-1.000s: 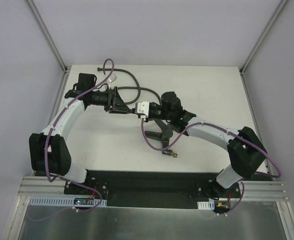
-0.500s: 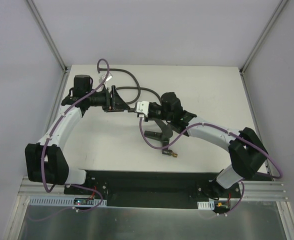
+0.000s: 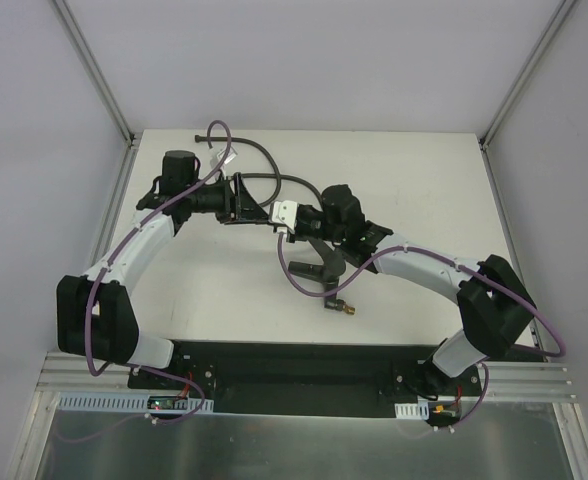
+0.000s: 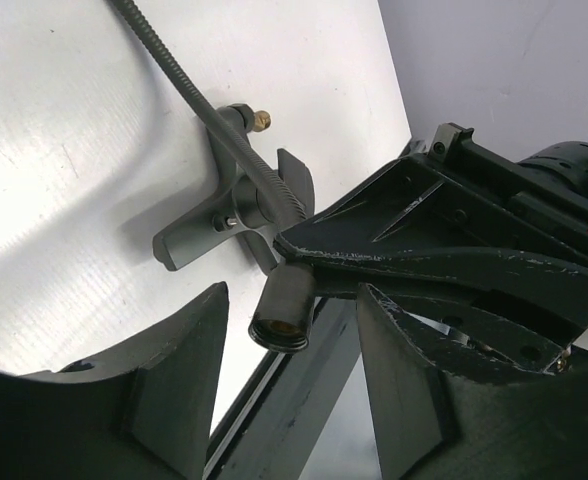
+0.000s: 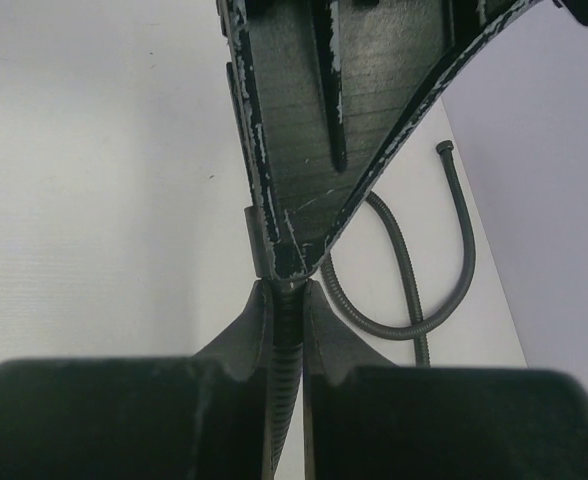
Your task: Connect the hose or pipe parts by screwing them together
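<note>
My right gripper [image 5: 286, 285] is shut on the ribbed dark grey hose [image 5: 290, 345] just behind its end nut [image 4: 282, 312]. It holds the nut up above the table. My left gripper [image 4: 292, 298] is open, with a finger on each side of the nut and a gap on both sides. In the top view the two grippers, left [image 3: 254, 207] and right [image 3: 274, 218], meet tip to tip at mid-table. The forked fitting [image 3: 314, 265] lies flat on the table below them, its brass end [image 4: 261, 120] showing. The hose [image 3: 274, 180] loops back behind.
The hose's slack curls over the white table [image 3: 414, 170] toward the back left, and its far end [image 5: 444, 148] rests there. Purple cables run along both arms. Aluminium frame posts [image 3: 104, 90] stand at the table's back corners.
My left wrist has rolled and shifted slightly right toward the right gripper, and its jaws now stand wider round the nut. The right arm and the fitting have not moved.
</note>
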Controlling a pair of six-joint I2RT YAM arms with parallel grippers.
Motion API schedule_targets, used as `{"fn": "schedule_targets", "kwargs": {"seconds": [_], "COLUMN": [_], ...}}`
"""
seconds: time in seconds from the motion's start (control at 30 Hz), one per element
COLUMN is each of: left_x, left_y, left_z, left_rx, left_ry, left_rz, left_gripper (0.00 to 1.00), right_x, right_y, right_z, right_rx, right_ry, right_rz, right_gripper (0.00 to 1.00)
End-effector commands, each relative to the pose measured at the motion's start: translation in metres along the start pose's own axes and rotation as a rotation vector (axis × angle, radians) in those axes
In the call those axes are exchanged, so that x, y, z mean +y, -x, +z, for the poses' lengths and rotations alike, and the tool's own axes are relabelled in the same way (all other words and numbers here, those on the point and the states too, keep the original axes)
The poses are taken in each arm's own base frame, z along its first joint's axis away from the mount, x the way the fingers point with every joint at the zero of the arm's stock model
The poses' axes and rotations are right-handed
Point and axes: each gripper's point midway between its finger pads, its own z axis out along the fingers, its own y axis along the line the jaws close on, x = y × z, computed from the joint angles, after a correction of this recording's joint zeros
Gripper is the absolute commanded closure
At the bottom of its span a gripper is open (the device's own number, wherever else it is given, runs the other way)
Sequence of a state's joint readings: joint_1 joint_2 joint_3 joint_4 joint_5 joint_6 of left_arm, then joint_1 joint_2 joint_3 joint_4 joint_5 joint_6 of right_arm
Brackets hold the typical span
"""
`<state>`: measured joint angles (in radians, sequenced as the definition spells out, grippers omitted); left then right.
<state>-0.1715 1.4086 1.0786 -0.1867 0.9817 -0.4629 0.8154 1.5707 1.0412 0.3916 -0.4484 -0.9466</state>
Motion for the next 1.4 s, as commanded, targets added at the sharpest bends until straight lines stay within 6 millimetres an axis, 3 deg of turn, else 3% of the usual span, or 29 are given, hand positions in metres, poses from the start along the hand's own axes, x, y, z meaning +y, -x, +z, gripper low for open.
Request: {"fn": "schedule_targets", "kwargs": {"seconds": [0.0, 0.17, 0.23, 0.33, 0.4, 0.47, 0.77, 0.9, 1.13, 1.37], "left_x": [-0.002, -0.006, -0.006, -0.005, -0.003, -0.001, -0.004, -0.007, -0.008, -0.011], "left_y": [0.003, 0.005, 0.005, 0.002, 0.001, 0.0, 0.002, 0.004, 0.007, 0.009], "left_z": [0.006, 0.004, 0.004, 0.004, 0.004, 0.004, 0.003, 0.001, -0.002, -0.003], "left_rx": [-0.018, -0.032, -0.033, -0.026, -0.024, -0.025, -0.03, -0.037, -0.045, -0.047], "left_ry": [-0.014, -0.015, -0.016, -0.019, -0.017, -0.01, -0.013, -0.02, -0.03, -0.044], "left_rz": [0.02, 0.03, 0.031, 0.023, 0.015, 0.011, 0.01, 0.019, 0.015, 0.019], "left_gripper": [0.53, 0.67, 0.81, 0.89, 0.83, 0.65, 0.66, 0.55, 0.6, 0.59], "right_x": [-0.025, -0.027, -0.027, -0.03, -0.03, -0.03, -0.03, -0.029, -0.028, -0.024], "right_y": [0.043, 0.039, 0.038, 0.034, 0.034, 0.034, 0.032, 0.032, 0.031, 0.025], "right_z": [-0.01, -0.011, -0.011, -0.013, -0.014, -0.015, -0.016, -0.016, -0.016, -0.016], "right_rx": [-0.094, -0.082, -0.08, -0.076, -0.077, -0.078, -0.076, -0.075, -0.074, -0.059], "right_ry": [-0.072, -0.082, -0.085, -0.09, -0.091, -0.092, -0.097, -0.094, -0.091, -0.086], "right_rz": [-0.03, -0.02, -0.015, 0.004, 0.007, 0.006, 0.018, 0.02, 0.023, 0.027], "right_gripper": [0.99, 0.99, 0.99, 0.99, 0.99, 0.99, 0.99, 0.99, 0.99, 0.99]}}
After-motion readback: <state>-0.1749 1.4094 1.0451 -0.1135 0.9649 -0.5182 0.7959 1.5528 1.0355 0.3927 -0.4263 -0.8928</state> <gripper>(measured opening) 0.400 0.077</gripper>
